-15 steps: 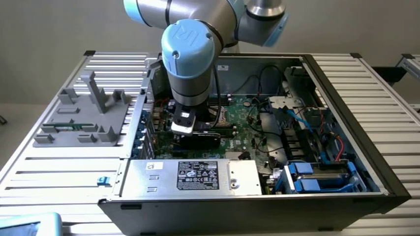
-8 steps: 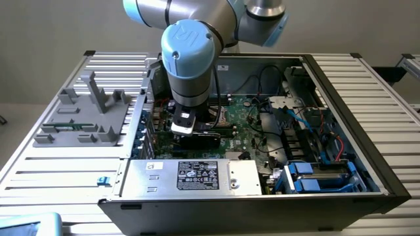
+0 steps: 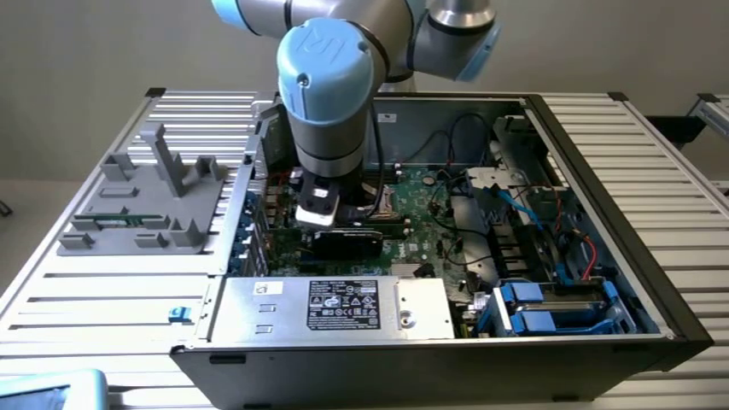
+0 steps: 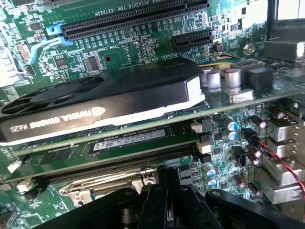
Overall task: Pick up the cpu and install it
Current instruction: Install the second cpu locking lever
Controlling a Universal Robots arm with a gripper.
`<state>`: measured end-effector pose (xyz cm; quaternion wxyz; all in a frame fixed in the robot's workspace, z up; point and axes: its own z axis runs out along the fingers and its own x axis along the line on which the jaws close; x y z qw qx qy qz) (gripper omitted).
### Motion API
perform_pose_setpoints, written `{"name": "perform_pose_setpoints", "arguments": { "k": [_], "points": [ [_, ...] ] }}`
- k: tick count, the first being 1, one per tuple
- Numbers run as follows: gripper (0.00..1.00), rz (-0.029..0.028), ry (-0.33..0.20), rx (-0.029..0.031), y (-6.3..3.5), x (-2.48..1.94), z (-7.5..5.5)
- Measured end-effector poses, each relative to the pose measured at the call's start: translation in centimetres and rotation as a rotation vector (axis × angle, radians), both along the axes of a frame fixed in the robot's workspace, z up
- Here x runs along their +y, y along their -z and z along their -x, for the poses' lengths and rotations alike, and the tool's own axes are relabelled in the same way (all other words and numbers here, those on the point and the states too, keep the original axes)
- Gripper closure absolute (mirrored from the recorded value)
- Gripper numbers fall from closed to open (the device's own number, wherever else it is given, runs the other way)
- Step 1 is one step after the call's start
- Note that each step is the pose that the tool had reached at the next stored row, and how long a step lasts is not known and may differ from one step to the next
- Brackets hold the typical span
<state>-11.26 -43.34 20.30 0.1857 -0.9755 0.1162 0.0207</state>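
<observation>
The arm reaches down into the open computer case (image 3: 615,213), its wrist hanging over the green motherboard (image 3: 428,218) near the middle of the case. In the wrist view the gripper (image 4: 167,183) has its two black fingers (image 4: 161,191) pressed together with no gap between them, fully closed, just above the metal frame of the CPU socket (image 4: 102,188). Nothing can be seen sticking out from between the fingertips. The cpu itself cannot be made out for certain: a sliver of shiny metal lies under the socket frame, right below the fingertips, and that may be the chip seated there, but the fingers and the frame hide most of it.

Beside the socket, on the side away from the gripper, runs a long memory slot carrying a memory module (image 4: 128,140) with a white label. Just beyond that stands the black graphics card (image 4: 100,102), upright on its edge in its slot, with pale lettering along its shroud. Past the card lie empty black expansion slots (image 4: 133,19) on the bare board.

In the exterior view the grey power supply (image 3: 330,307) sits along the near wall of the case, blue drive brackets (image 3: 535,307) occupy the case corner on the exterior view's right, and a grey fixture (image 3: 148,201) rests on the slatted table (image 3: 102,299) outside the case, on the exterior view's left
</observation>
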Motion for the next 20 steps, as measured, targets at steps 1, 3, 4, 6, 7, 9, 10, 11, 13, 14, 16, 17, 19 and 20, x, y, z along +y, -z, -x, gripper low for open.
{"name": "perform_pose_setpoints", "arguments": {
  "k": [1, 3, 4, 6, 7, 9, 10, 11, 13, 14, 16, 17, 19, 20],
  "points": [
    [0.88, 0.0001, 0.0, 0.0001, -0.44, 0.0, 0.0],
    [0.88, 0.0001, 0.0, 0.0001, -1.37, -0.01, 0.0],
    [0.88, 0.0, 0.0, 0.0, -1.82, -0.01, 0.0],
    [0.88, 0.0001, 0.0, 0.0, -2.72, -0.01, 0.0],
    [0.88, 0.0, 0.0, 0.0, -3.18, -0.01, 0.0],
    [0.88, 0.0001, 0.0, -0.0001, -4.11, -0.01, 0.0],
    [0.88, 0.0001, 0.0, 0.0, -4.56, 0.0, 0.0],
    [0.88, 0.0001, 0.0, -0.0001, -5.01, 0.01, 0.0],
    [0.88, 0.0022, 0.0, -0.0003, -5.69, 0.14, 0.0],
    [0.88, 0.0042, 0.0, -0.0004, -6.01, 0.22, 0.0],
    [0.88, 0.0113, 0.0, -0.0009, -6.54, 0.48, -0.1],
    [0.88, 0.0187, 0.0, -0.001, -6.71, 0.67, -0.1],
    [0.88, 0.0434, 0.0, -0.0011, -6.84, 1.03, -0.1],
    [0.88, 0.0592, 0.0, -0.0013, -6.87, 1.19, -0.1]
  ]
}}
